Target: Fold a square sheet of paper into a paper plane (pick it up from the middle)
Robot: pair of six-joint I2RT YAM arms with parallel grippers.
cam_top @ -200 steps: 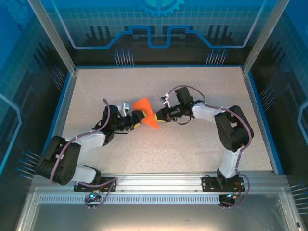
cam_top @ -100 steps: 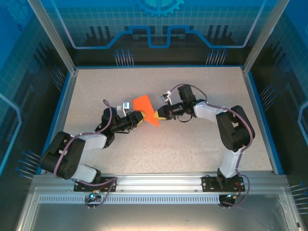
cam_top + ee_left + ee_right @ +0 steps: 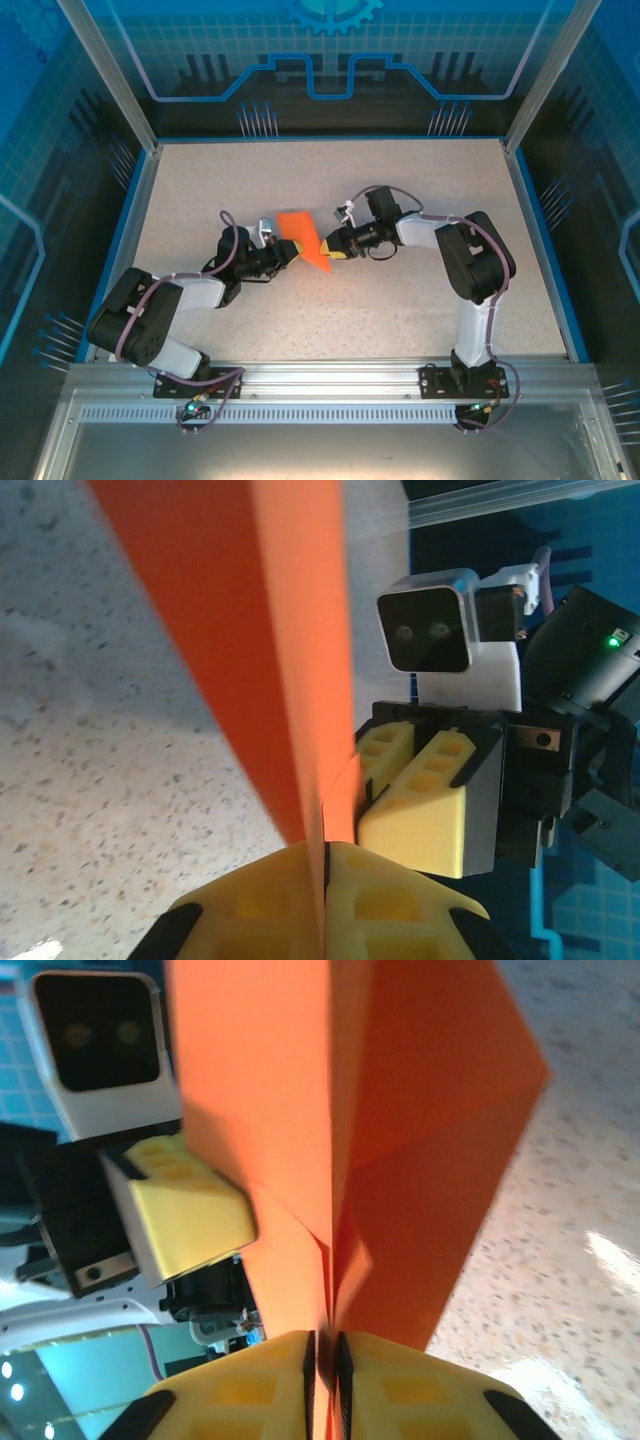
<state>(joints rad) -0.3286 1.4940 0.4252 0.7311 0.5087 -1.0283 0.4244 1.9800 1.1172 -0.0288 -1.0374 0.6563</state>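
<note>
1. Overhead first: the paper plane sits at the middle of the worktop, between my left hand and my right hand, which meet it from opposite sides. It is no longer a flat square. I see a broad far end and a narrow tip, so I judge the early folds done and the wing folds and final shaping left to do. Its long axis runs on a diagonal, from far-left to near-right, with the tip pointing near-right, toward my right arm's side.

2. From my left wrist: my left hand has its yellow fingers pressed together on the paper plane, pinching its lower edge. The paper rises from the pinch as a tall band, leaning up and to the left, seen nearly edge-on. My right hand faces me just beside the paper.

3. From my right wrist: the paper plane shows a centre crease with angled flaps on either side, so the nose folds look made. My right hand has its fingers close on each side of the crease, with thin dark slits between. I cannot tell whether they grip or have just let go.
</note>
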